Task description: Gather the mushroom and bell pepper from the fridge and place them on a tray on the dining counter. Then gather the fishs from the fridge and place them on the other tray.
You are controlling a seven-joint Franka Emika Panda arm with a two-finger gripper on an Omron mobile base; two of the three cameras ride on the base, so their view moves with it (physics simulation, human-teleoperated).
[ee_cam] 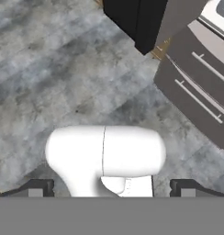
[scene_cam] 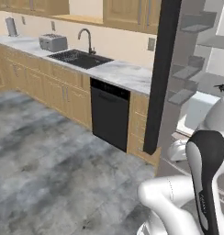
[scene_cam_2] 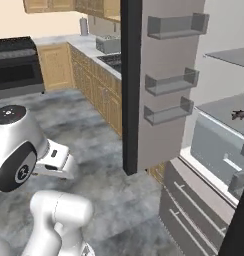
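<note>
Grey steel fridge [scene_cam_2: 164,80] with door swung open, fish [scene_cam_2: 240,115] on its shelf, my gripper [ee_cam: 111,188] spread wide, empty, over floor

The gripper [ee_cam: 112,188] is held with its jaws wide apart, above the floor [ee_cam: 49,69]. Ahead of it and to its right, the fridge [scene_cam_2: 194,125] is found, with its door [scene_cam_2: 159,80] swung open; 3 shelves are mounted on the inside of that door. Below the compartment, 2 drawers [ee_cam: 196,92] are stacked. Inside, on a shelf [scene_cam_2: 224,107], a fish [scene_cam_2: 240,114] is laid. Beyond the open door, a dishwasher [scene_cam: 109,114] is set under the counter [scene_cam: 118,73], with a sink [scene_cam: 79,58] and a toaster [scene_cam: 53,42] further along.
</note>
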